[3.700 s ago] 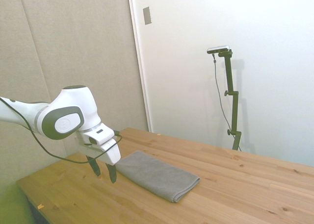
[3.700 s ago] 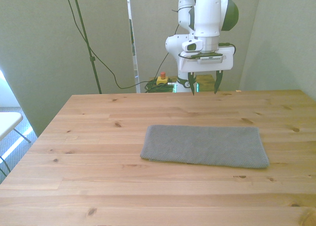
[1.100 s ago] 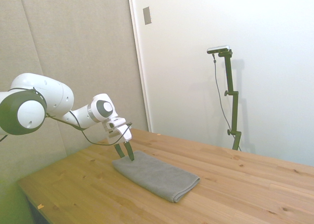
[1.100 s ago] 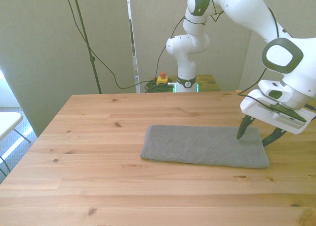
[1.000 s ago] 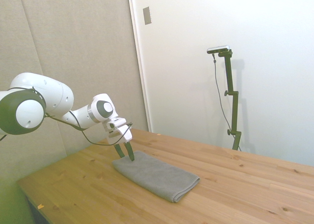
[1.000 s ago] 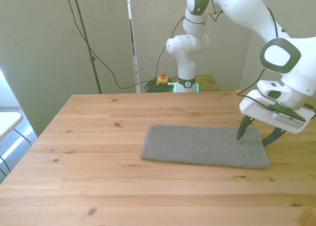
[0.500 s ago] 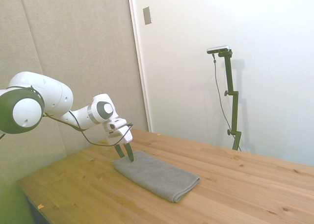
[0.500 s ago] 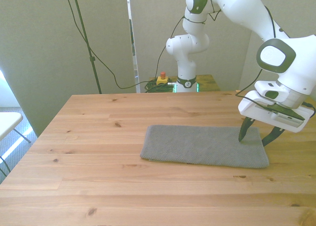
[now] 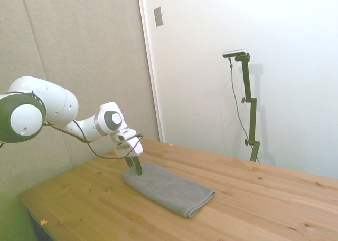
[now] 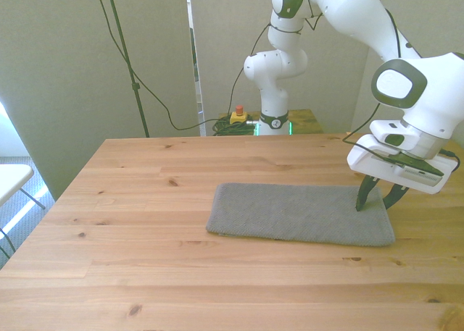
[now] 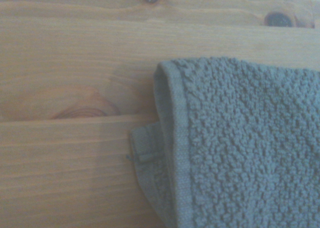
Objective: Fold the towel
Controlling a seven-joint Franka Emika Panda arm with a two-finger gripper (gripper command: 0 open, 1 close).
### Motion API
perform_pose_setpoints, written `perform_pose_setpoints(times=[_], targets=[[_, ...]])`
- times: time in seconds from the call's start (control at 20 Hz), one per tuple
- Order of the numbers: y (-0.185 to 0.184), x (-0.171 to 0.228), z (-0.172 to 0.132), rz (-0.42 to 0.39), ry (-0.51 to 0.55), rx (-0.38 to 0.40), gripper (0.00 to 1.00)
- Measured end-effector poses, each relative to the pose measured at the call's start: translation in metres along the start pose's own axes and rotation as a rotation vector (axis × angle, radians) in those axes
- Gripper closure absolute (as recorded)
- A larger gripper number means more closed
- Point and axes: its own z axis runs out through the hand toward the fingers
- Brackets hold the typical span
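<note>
The grey towel (image 10: 297,214) lies flat on the wooden table (image 10: 145,200) as a long folded rectangle, and also shows in the side view (image 9: 169,191). My gripper (image 10: 377,200) is low over the towel's end at the front view's right, fingertips down at the cloth. One finger (image 10: 360,198) stands on the towel near its far corner, the other just off its short edge. A narrow gap remains between them and no cloth is lifted. In the side view the gripper (image 9: 135,167) sits at the towel's left end. The wrist view shows the towel's corner (image 11: 240,148) with a lower layer peeking out.
A yellow box with a red button (image 10: 238,115) sits on a wooden stand behind the table beside the robot's base. A white surface (image 10: 11,179) stands off the table at the front view's left. Bare wood surrounds the towel.
The gripper has travelled from above the table's far edge down to the towel's end. In the last half second it sank a little and the fingers drew closer together.
</note>
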Motion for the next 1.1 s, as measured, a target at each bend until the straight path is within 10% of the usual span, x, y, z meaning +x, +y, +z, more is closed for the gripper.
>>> perform_pose_setpoints(times=[1.1], targets=[[0.166, 0.136, -0.080, 0.132, -0.106, 0.234, 1.00]])
